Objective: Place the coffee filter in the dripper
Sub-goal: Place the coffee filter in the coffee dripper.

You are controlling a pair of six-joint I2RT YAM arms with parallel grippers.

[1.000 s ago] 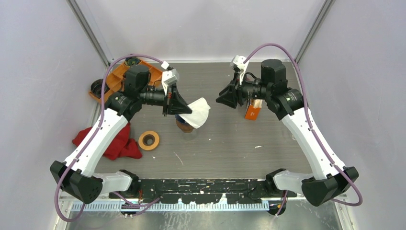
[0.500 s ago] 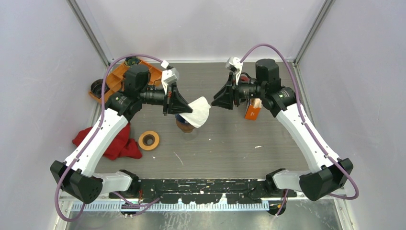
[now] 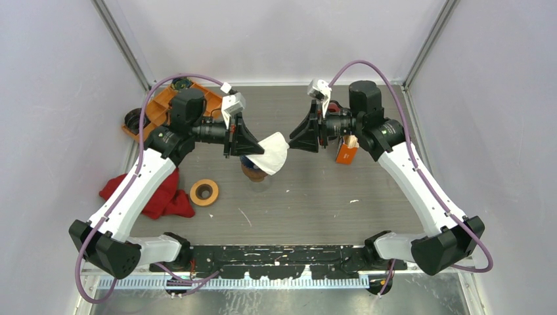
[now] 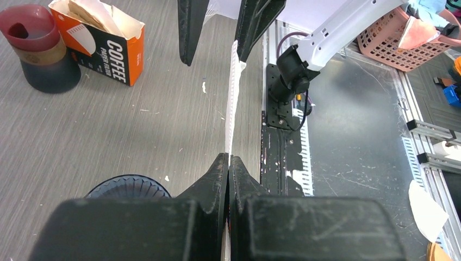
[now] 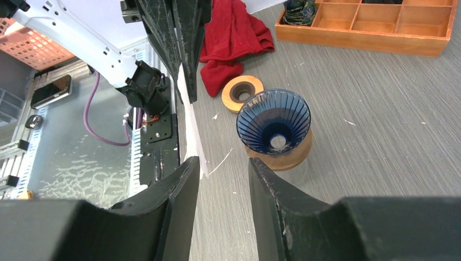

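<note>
Just above the dripper (image 5: 261, 117) hangs the coffee filter (image 3: 270, 154) (left gripper (image 4: 228, 159) pinching it).

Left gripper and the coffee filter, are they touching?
Touching. The left wrist view shows the left gripper shut on the coffee filter, its white edge emerging from the jaws.

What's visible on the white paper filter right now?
The white paper coffee filter is a flat, folded fan shape with a crimped seam along one edge, thin and slightly curved. It hangs in the air, edge-on to both wrist cameras, pinched at one end by the shut left tool. Its free end reaches the open right tool; contact there is unclear. It is not yet in the blue ribbed cone dripper, which stands just beside and below it.
</note>
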